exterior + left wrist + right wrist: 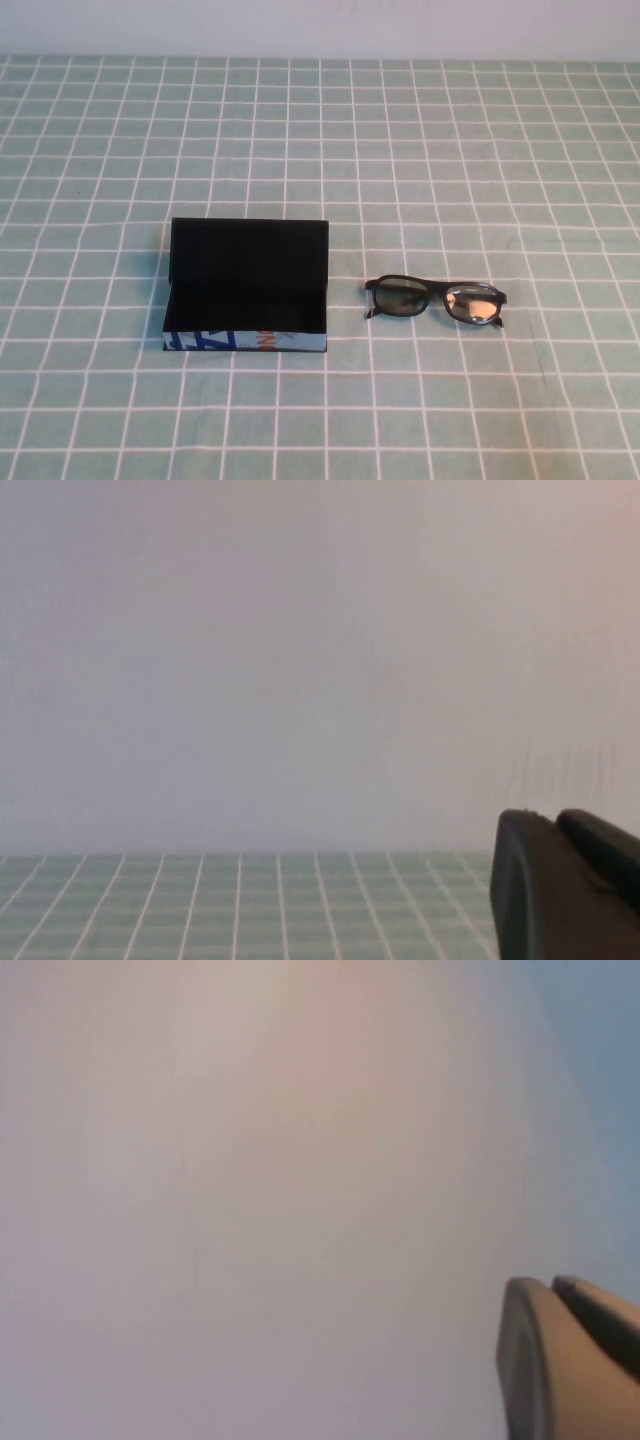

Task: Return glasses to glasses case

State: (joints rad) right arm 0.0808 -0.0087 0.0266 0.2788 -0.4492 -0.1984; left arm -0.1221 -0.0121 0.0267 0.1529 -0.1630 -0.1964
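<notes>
The glasses case lies open on the green checked cloth, left of centre. Its flap lid stands up at the back, its black lining shows, and its light front side carries blue and orange-red print. The black-framed glasses lie folded on the cloth just right of the case, apart from it, lenses reflective. Neither arm shows in the high view. My left gripper appears only in the left wrist view, fingers together and empty, pointing over the far cloth at a blank wall. My right gripper appears only in the right wrist view, fingers together and empty, against a blank wall.
The green and white checked cloth covers the whole table. A pale wall runs along the far edge. Nothing else lies on the cloth.
</notes>
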